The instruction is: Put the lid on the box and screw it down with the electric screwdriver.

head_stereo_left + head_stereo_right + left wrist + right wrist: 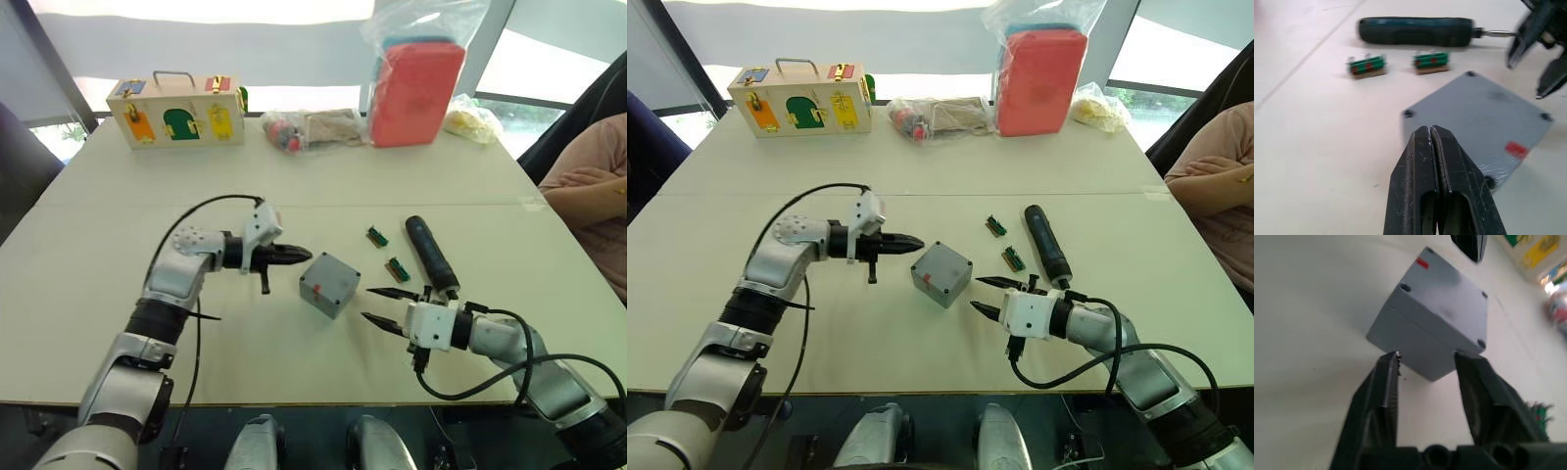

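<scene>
On a pale table (118,294), we see the grey box (329,284) standing between the robot's two grippers, its lid (1484,122) already seated on top. The left gripper (294,257) points at the box from the robot's left, its two black fingers pressed together with no gap, holding nothing; its tips stop just short of the lid's near edge. The right gripper (384,307) sits just to the box's right with its fingers about half open, empty, the tips aimed at the box's side wall.

The electric screwdriver (432,257) lies flat on the table beyond the right gripper, untouched, its bit end toward that gripper. Two small green pieces (386,252) lie between the screwdriver and the box.

From the head views we get the layout: a wooden box with coloured doors (178,110) at the far left edge, a red case in a clear bag (416,88) at the far middle, and a person's arm (588,186) at the right edge.

The left wrist view adds the lid's dark corner holes and a small red mark (1515,149) on its top. The right wrist view adds the seam between lid and box, running around the wall just under the top.
</scene>
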